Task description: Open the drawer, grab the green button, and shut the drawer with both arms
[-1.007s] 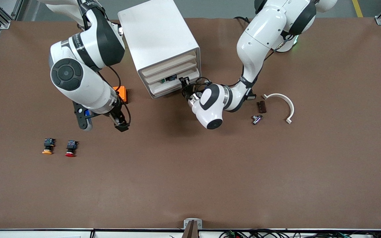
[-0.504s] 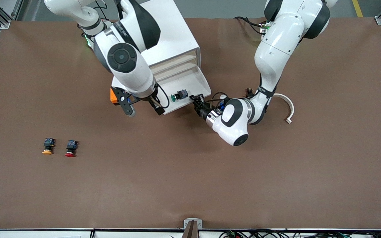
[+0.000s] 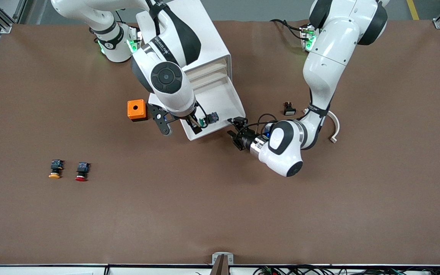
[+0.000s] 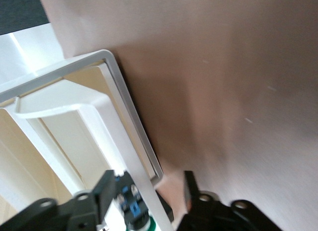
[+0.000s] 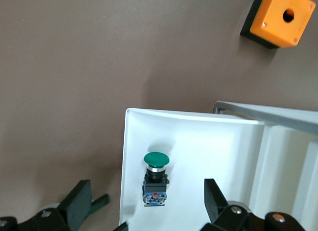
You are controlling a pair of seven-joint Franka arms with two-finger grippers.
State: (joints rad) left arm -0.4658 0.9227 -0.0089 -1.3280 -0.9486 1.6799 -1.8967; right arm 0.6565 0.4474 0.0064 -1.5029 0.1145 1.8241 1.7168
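While button [image 5: 156,179] lies in drawer [image 3: 220,101], right gripper [image 5: 144,211] hovers open.

No legible txt. Right arm [image 3: 166,42] black band, upper middle of front view, has white lettering, too small to read. No other labels/nos./signs.

Brown table [image 3: 220,214] with drawer cabinet [image 3: 183,34], orange box [image 3: 136,110], two buttons [image 3: 68,169]

Drawer walls [image 5: 130,156] around button [image 5: 155,179]
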